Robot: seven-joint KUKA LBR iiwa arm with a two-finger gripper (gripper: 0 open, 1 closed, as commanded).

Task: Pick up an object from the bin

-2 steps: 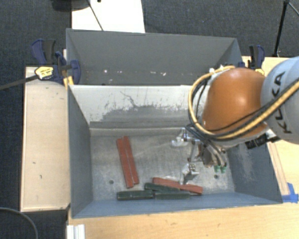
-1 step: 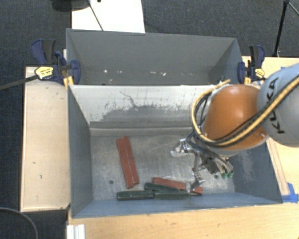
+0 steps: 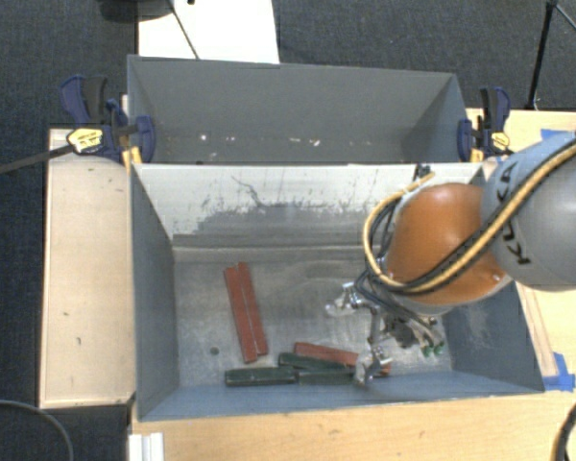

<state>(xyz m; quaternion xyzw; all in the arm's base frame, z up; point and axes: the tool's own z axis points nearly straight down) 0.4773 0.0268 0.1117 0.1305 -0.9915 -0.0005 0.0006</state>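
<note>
The gripper point(image 3: 370, 368) hangs at five o'clock in the bin point(image 3: 156, 286), just at three o'clock of a short red bar point(image 3: 323, 353); apart or together I cannot tell; better to centre across the bar before closing.

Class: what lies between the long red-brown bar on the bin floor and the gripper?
In the camera view, a short red piece and a dark green stick lie between the long red-brown bar and the gripper.
</note>
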